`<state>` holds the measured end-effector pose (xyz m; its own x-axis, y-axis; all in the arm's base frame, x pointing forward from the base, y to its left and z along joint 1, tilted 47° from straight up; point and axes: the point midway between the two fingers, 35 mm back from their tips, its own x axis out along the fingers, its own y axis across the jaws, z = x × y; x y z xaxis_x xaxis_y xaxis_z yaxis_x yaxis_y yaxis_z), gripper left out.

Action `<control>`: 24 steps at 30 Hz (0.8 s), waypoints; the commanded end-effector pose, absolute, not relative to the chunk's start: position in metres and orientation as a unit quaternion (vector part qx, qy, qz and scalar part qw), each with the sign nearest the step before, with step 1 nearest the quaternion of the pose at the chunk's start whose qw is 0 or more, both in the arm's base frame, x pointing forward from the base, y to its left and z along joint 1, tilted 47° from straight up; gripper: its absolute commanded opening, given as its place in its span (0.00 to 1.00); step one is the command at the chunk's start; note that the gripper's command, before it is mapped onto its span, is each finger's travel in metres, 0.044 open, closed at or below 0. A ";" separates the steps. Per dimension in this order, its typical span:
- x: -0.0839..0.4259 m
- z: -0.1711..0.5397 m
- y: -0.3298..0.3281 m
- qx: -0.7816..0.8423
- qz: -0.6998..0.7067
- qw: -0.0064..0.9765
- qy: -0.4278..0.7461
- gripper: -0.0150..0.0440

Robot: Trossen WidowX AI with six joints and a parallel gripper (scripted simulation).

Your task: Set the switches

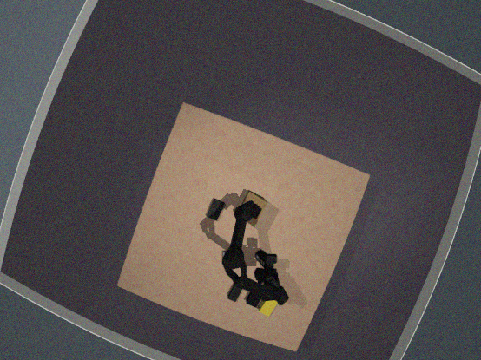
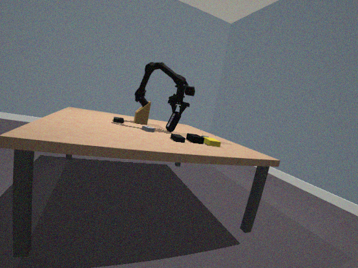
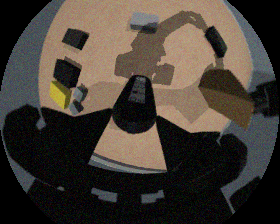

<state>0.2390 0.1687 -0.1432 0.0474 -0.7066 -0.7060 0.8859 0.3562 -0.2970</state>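
Observation:
The dark controller unit (image 1: 261,258) (image 2: 173,121) (image 3: 134,120) is held tilted steeply, with its lower end close above the bench. My gripper (image 2: 176,112) (image 3: 134,114) is shut on it, one finger on each side. A pale strip with small marks shows on the unit's narrow face in the wrist view, too dim and blurred to read as switches or label squares. Whether the lower end touches the bench cannot be told.
A yellow block (image 1: 267,308) (image 2: 212,141) (image 3: 60,94) and two dark blocks (image 2: 178,137) (image 2: 194,138) lie nearby, with small grey pieces (image 3: 80,92). A grey block (image 2: 148,128) (image 3: 144,21), a dark block (image 1: 214,209) (image 3: 216,41) and a wooden wedge (image 2: 142,114) (image 3: 227,102) stand farther off.

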 end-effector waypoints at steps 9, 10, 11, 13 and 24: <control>0.245 -0.134 0.160 0.104 -0.557 0.718 0.404 0.83; 0.245 -0.134 0.160 0.104 -0.557 0.718 0.404 0.83; 0.245 -0.133 0.159 0.104 -0.557 0.718 0.404 0.83; 0.246 -0.132 0.158 0.104 -0.557 0.718 0.404 0.83; 0.250 -0.126 0.153 0.104 -0.557 0.718 0.404 0.83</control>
<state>0.2487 0.1584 -0.1282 0.0496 -0.7066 -0.7059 0.8856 0.3579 -0.2959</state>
